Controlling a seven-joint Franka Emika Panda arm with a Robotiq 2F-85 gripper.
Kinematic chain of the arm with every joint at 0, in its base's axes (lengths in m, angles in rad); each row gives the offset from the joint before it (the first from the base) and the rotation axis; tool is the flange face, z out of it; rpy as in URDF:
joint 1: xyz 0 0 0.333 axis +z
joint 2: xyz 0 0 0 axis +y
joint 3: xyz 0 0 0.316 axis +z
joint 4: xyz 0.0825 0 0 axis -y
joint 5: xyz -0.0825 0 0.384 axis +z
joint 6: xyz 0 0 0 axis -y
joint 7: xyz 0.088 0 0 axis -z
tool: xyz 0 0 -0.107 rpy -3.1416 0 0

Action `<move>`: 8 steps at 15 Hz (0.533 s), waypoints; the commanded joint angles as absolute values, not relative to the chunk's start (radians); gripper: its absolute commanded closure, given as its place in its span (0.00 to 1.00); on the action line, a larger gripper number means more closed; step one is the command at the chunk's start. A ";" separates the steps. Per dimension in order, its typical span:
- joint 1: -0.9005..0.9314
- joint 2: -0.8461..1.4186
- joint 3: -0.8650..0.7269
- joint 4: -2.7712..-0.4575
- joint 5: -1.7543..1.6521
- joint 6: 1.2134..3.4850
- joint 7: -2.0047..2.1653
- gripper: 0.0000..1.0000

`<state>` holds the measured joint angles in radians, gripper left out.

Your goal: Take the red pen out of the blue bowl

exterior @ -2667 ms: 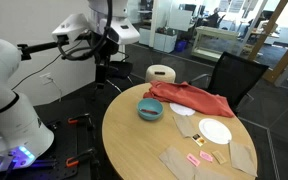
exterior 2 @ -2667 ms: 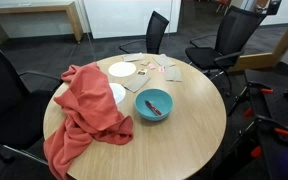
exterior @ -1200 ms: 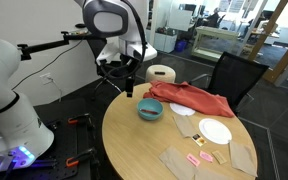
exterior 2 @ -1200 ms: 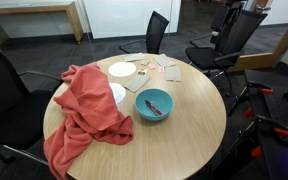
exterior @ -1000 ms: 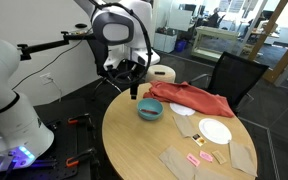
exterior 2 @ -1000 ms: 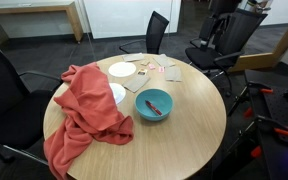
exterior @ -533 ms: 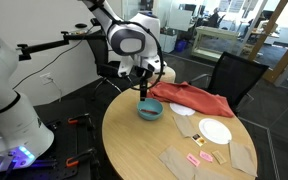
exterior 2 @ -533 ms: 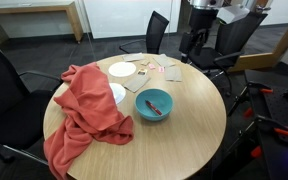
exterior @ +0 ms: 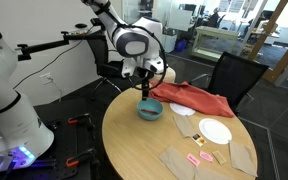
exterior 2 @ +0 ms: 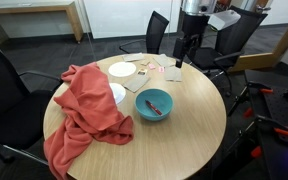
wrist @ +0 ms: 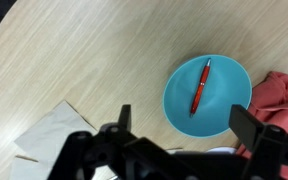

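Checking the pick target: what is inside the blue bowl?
Only the red pen shows inside the blue bowl, lying slantwise on its floor. In the wrist view the open fingers cover a sliver of the bowl's lower edge; the rest is bare.

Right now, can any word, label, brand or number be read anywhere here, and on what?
None readable. The pen and bowl show no print in the wrist view; the brown sheets and pink pieces on the table are too small to tell.
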<state>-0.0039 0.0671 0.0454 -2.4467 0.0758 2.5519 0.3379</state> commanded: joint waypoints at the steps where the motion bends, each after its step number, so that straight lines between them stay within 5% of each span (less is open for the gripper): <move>1: 0.009 0.067 0.032 -2.446 0.077 2.549 0.336 0.00; 8: 0.057 0.208 0.030 -2.295 0.023 2.570 0.427 0.00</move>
